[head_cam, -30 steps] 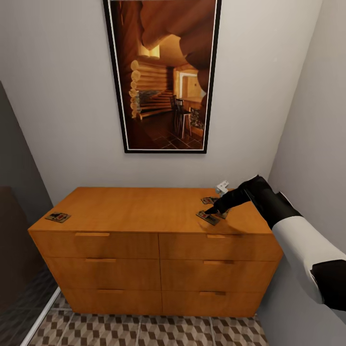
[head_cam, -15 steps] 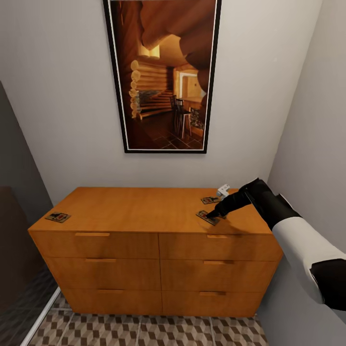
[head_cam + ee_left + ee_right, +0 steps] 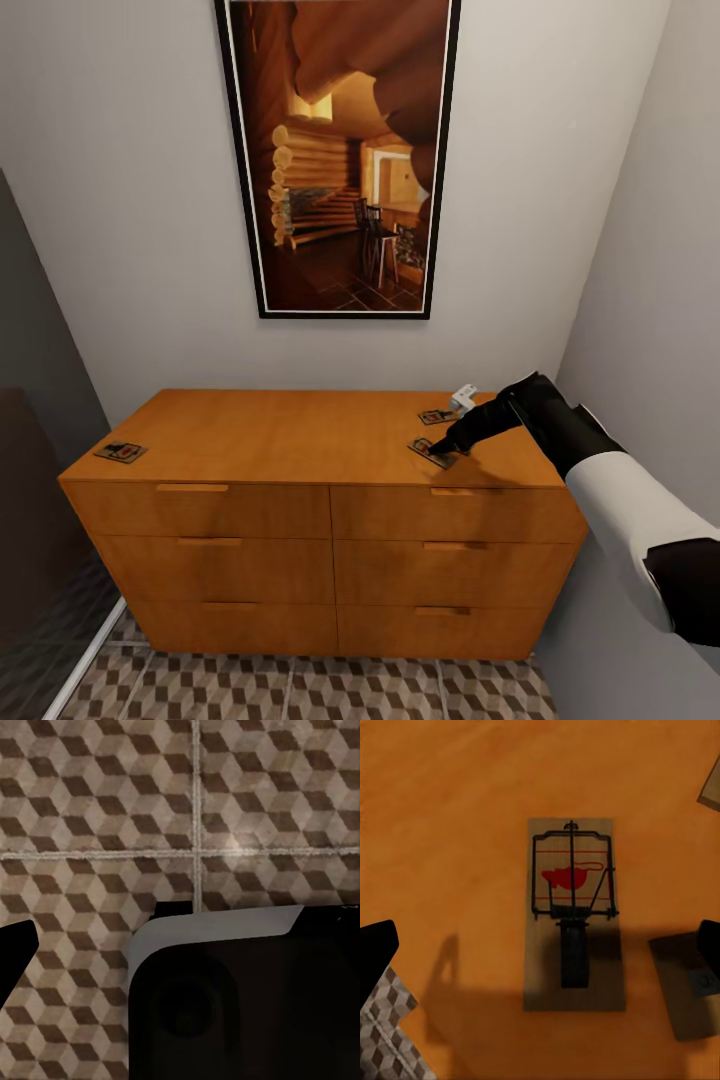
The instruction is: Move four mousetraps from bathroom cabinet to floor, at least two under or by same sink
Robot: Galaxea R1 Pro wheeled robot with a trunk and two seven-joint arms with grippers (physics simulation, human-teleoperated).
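Here right claw (image 3: 547, 945) spread above mousetrap (image 3: 574, 911); neighbouring trap (image 3: 686, 994) half hidden.

Over the last second the right gripper (image 3: 438, 443) has dipped and reached slightly forward, its tip now low over the nearer mousetrap (image 3: 432, 451) on the cabinet (image 3: 300, 440), where it earlier sat higher and further back. The white tag (image 3: 463, 397) behind it shows more fully.
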